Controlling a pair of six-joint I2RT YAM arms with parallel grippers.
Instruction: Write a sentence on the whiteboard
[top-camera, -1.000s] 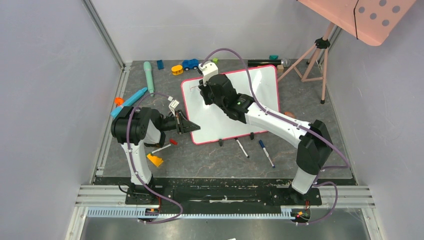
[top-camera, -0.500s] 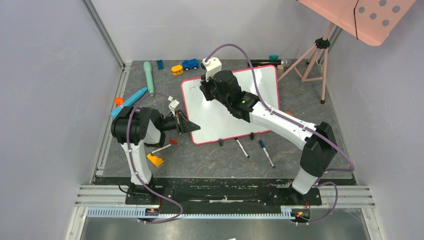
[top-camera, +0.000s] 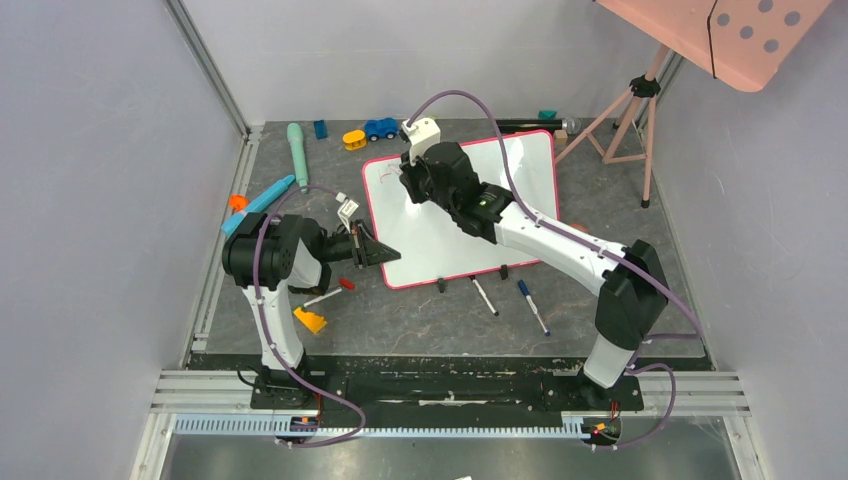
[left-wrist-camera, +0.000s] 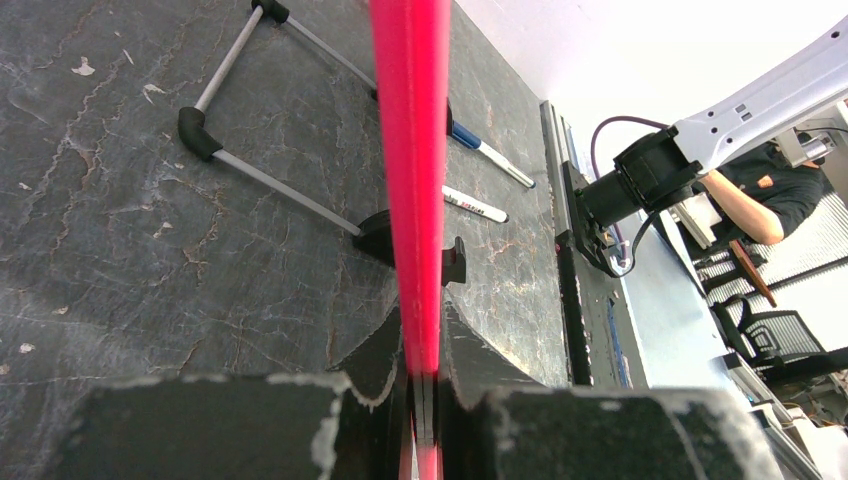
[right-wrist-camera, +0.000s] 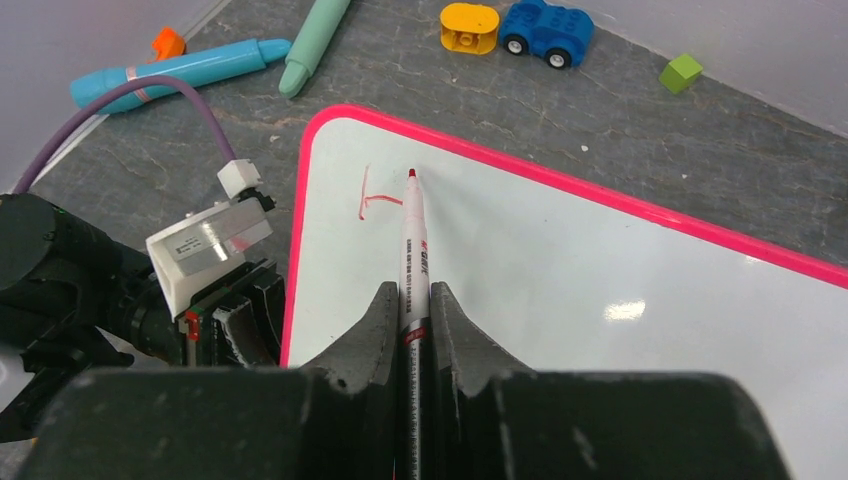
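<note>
Just below right gripper, whiteboard.

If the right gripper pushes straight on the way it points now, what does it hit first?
The right gripper is shut on a red marker, so the marker's tip would meet the whiteboard first, just right of the red stroke. Whether the tip already touches is unclear.
</note>
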